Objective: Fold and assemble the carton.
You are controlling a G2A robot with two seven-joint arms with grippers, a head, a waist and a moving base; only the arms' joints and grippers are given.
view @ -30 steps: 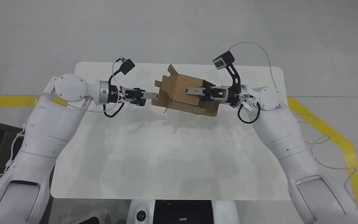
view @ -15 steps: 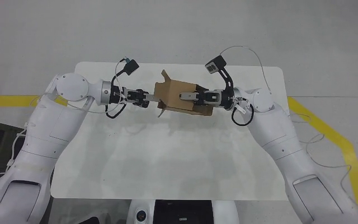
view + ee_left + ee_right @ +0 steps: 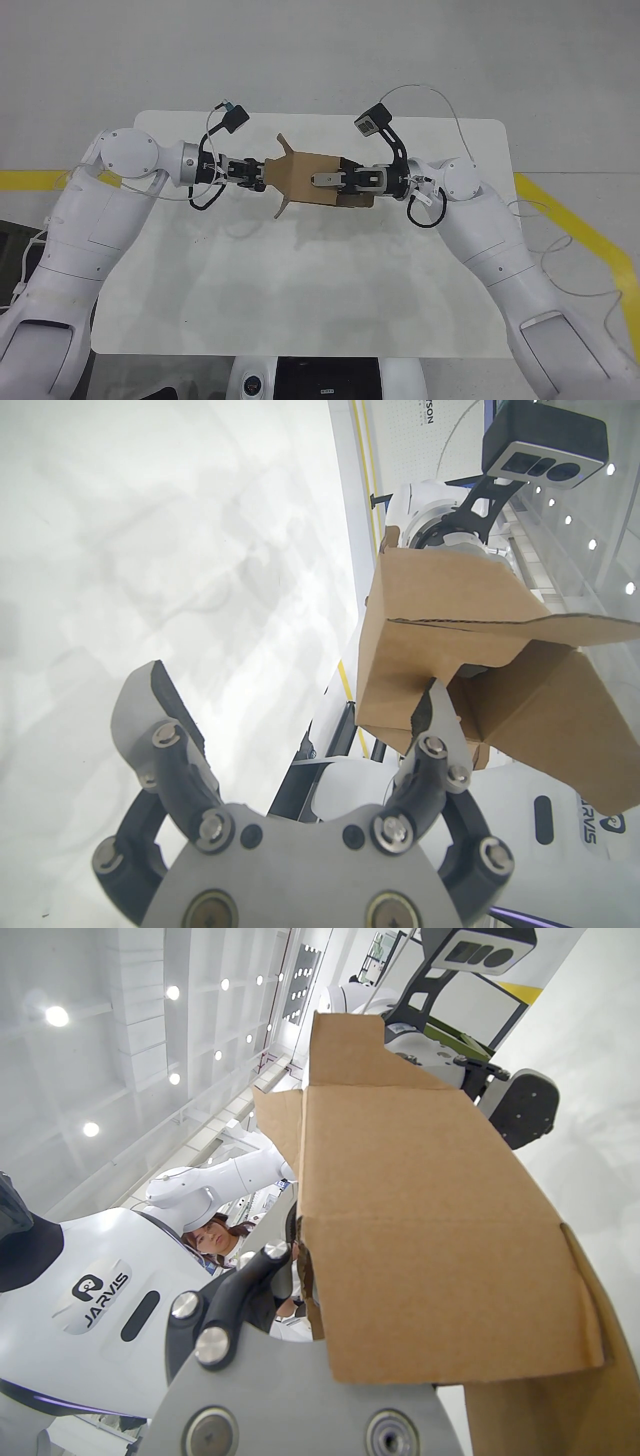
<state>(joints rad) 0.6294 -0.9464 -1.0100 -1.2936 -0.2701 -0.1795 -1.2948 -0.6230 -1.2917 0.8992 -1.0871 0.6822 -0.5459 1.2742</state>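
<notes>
Carton (image 3: 315, 178) hangs in the air over the far half of the desk (image 3: 300, 290). Your right tool (image 3: 338, 180) carries it, clamped on a side wall at one end. Your left tool (image 3: 297, 687) stands wide at the other end. One finger (image 3: 434, 712) touches the cardboard edge by the splayed flaps (image 3: 284, 152), and the other is clear of it. The step in hand looks like folding those end flaps inward. Hold the right grasp firm and level so the body cannot twist. Press with the left finger near the crease, not at a flap's free tip, and seat one flap fully before you start the next.
</notes>
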